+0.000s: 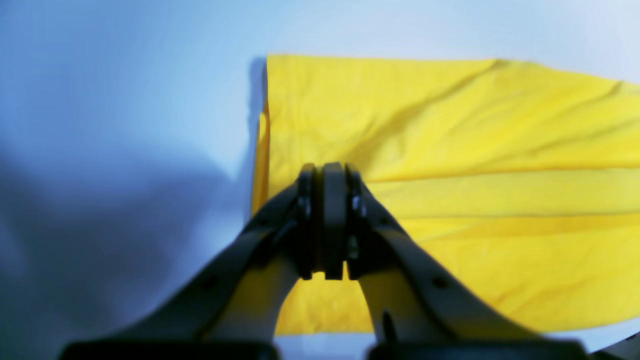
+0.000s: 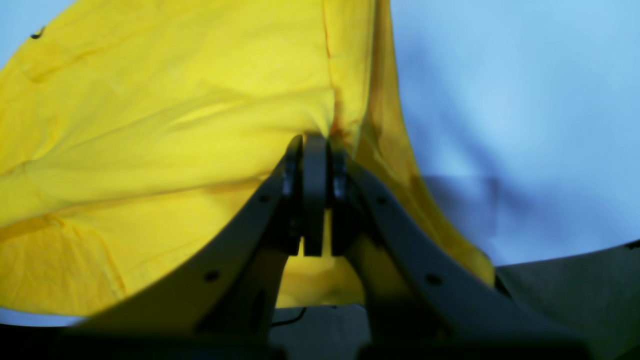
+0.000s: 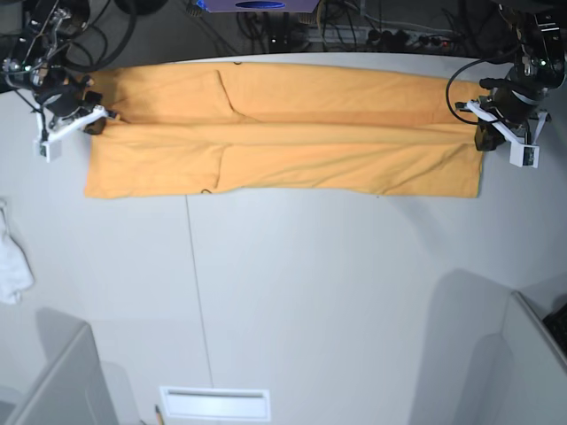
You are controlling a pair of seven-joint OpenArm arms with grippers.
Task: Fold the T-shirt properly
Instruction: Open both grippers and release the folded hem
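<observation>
The orange-yellow T-shirt lies stretched in a long folded band across the far part of the white table. My left gripper is at its right end, and its jaws are closed on the middle fold near the edge; the T-shirt lies flat beyond it. My right gripper is at the left end, shut on a pinched seam of the T-shirt, which is lifted and pulled taut there. No print shows except a small dark mark.
A small white cloth lies at the table's left edge. Cables crowd the back edge behind the shirt. A white slotted plate sits at the front edge. Grey panels stand at the front corners.
</observation>
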